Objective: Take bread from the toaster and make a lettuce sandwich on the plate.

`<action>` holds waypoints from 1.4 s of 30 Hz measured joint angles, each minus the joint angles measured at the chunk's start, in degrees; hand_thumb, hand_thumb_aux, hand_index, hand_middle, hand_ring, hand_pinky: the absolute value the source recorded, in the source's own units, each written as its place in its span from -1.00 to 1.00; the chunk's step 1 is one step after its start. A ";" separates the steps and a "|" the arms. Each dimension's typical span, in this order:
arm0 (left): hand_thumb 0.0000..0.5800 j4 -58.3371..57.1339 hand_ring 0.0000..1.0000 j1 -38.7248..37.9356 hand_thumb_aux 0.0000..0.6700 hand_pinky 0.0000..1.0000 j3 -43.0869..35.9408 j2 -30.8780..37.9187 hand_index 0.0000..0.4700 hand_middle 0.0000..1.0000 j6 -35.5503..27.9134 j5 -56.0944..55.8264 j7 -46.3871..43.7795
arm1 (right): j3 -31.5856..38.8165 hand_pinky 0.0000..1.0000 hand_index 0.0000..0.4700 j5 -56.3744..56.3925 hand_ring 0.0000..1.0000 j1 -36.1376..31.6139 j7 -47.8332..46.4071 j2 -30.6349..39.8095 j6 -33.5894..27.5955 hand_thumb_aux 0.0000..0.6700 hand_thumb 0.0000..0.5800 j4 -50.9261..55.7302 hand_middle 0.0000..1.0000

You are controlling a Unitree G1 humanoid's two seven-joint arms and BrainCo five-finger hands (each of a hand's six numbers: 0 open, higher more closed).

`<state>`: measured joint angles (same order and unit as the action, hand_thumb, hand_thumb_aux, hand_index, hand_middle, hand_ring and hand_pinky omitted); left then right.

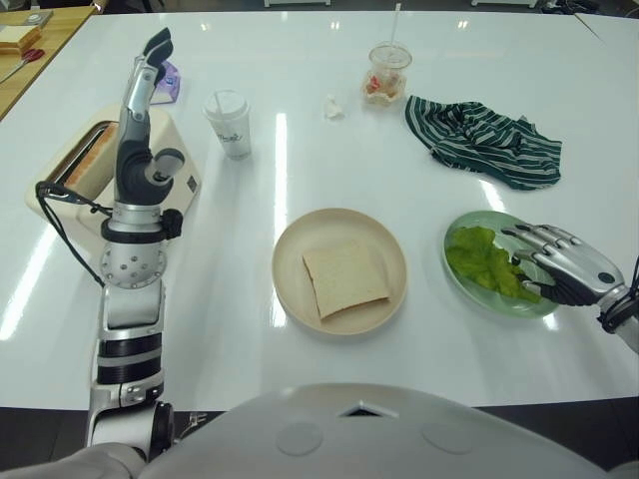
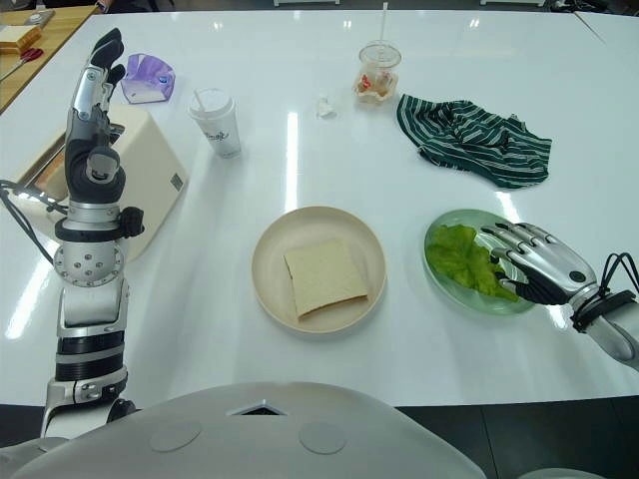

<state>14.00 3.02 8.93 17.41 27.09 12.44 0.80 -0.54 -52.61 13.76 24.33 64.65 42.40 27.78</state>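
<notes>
Right hand [image 1: 559, 264] lies low over the right side of the green plate [image 2: 504, 304], fingers spread above the lettuce [image 1: 484, 261] and not closed on it; can't tell if they touch the leaves. Left hand [image 1: 138, 110] is upright above the toaster [image 2: 150, 160], fingers straight, holding nothing. One bread slice [image 1: 345, 279] lies flat on the beige plate [image 1: 295, 244] at centre, bare on top. A second slice [image 1: 90, 152] sits in the toaster slot.

Step looks like lettuce pickup — first slice placed, filling not yet on. Next move calls for closing the fingers on a leaf, lifting it clear of the green plate, and carrying it left onto the bread. Leaves are thin and limp, so the pinch may slip. Top slice comes after that.
</notes>
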 measured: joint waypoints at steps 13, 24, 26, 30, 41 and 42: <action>-1.00 -0.62 -1.00 -0.19 -1.00 -1.00 0.11 0.00 -1.00 -1.00 1.13 1.00 0.09 | 0.26 -1.00 0.34 3.05 -1.00 0.31 -2.18 0.53 -0.19 0.34 0.78 -2.26 -1.00; -1.00 -1.35 -1.00 -0.50 -1.00 -1.00 0.54 0.01 -1.00 -1.00 1.47 1.00 0.28 | 2.90 -1.00 0.16 3.04 -1.00 -0.39 -4.26 0.62 -0.65 0.16 0.65 -1.49 -1.00; -1.00 -1.58 -1.00 -0.49 -1.00 -1.00 0.53 0.01 -1.00 -1.00 1.59 1.00 0.26 | 4.01 -1.00 0.13 3.00 -1.00 -0.22 -5.10 0.63 -1.13 0.13 0.62 -0.70 -1.00; -1.00 -1.67 -1.00 -0.48 -1.00 -1.00 0.52 0.07 -1.00 -1.00 1.95 1.00 0.10 | 5.25 -1.00 0.35 3.21 -1.00 -0.91 -5.44 0.82 -1.68 0.35 0.79 0.65 -1.00; -1.00 -1.67 -1.00 -0.49 -1.00 -1.00 0.51 0.63 -1.00 -1.00 2.37 1.30 -0.06 | 8.38 -1.00 1.00 6.95 -1.00 -3.38 -6.79 0.98 -1.67 1.00 1.00 2.77 -1.00; -1.00 -1.67 -1.00 -0.49 -1.00 -1.00 0.51 0.65 -1.00 -1.00 2.39 1.53 -0.07 | 8.41 -1.00 1.00 8.43 -1.00 -3.36 -7.42 0.96 -1.04 1.00 1.00 3.27 -1.00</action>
<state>12.33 2.53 9.44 18.06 29.48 13.97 0.73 7.87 -44.17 10.40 16.91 65.62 41.36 31.05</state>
